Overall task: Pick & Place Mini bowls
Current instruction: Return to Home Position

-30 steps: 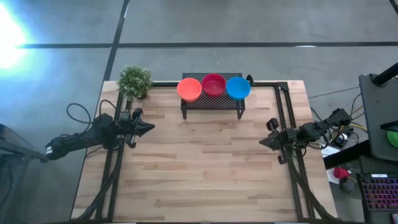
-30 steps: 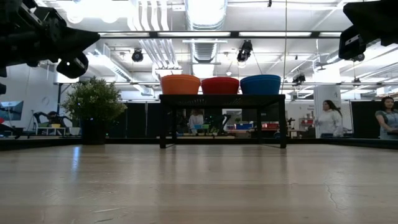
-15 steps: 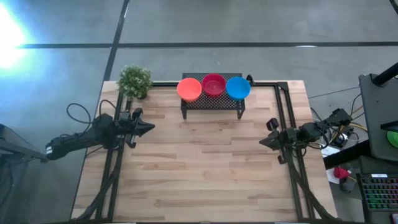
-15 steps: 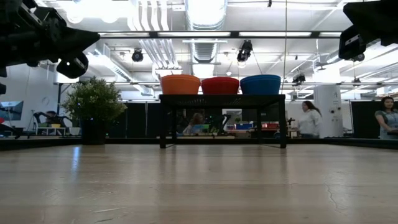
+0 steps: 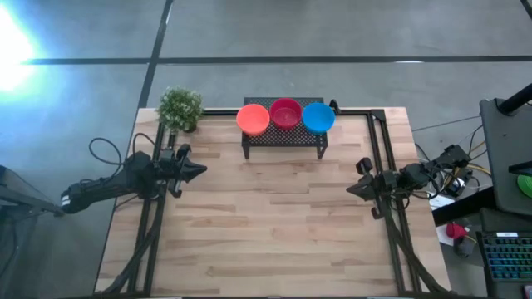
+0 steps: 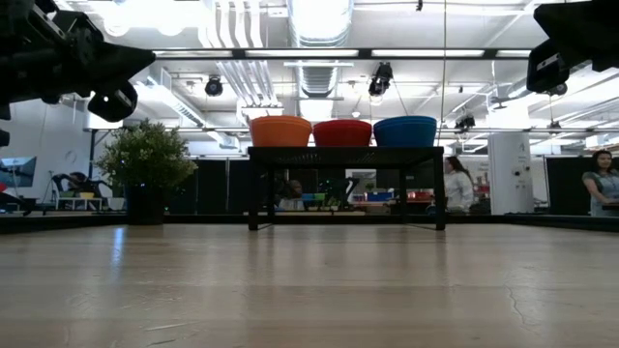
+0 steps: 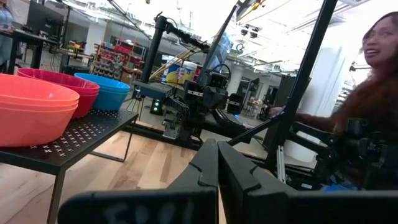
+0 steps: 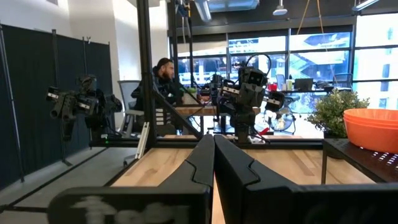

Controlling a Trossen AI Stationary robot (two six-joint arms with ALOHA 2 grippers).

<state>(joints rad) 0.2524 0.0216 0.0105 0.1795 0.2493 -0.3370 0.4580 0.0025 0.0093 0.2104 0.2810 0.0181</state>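
The orange bowls (image 5: 253,119), red bowls (image 5: 285,113) and blue bowls (image 5: 317,117) are set in a row on the rack (image 5: 283,138) at the far edge of the table (image 5: 266,237), near the plant (image 5: 179,108). The left gripper (image 5: 202,171) is held over the table's left side and the right gripper (image 5: 349,190) over its right, both well apart from the rack. On each, the fingers are pressed together, with nothing grasped.

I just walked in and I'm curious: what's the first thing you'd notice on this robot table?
The bright colours jump out: the orange bowl, red bowl and blue bowl sit side by side on the black rack at the far edge of the table. A green plant stands at the corner on the left arm's side. The left gripper and right gripper hang shut at opposite sides, holding nothing.
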